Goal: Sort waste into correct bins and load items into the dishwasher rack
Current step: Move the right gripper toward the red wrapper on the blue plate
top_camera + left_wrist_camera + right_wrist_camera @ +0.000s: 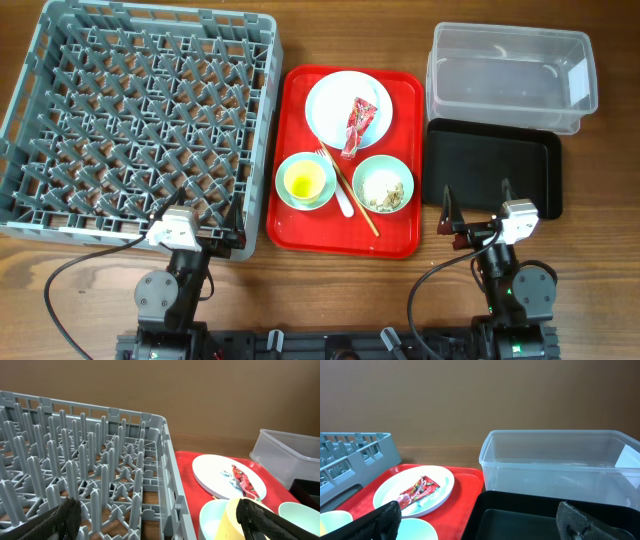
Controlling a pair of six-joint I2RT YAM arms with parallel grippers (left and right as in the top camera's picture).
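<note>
Plainly spread wide: left gripper (198, 218) by rack (140, 120), right gripper (477, 205) by black tray (490, 170); wrapper (357, 125) on plate (330, 105), print unreadable.

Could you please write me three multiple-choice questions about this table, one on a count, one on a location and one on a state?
1. How many bowls sit on the red tray? A. one B. two C. three
2. Where does the red wrapper lie? A. in a bowl B. on the bare tray C. on the plate
3. How do the right gripper's jaws stand? A. open, holding nothing B. shut on nothing C. shut on the wrapper
Answers: 1 B, one holds a yellow cup and the other food scraps; 2 C, it rests on the plate's right half; 3 A, the overhead view shows them spread apart with nothing between.
</note>
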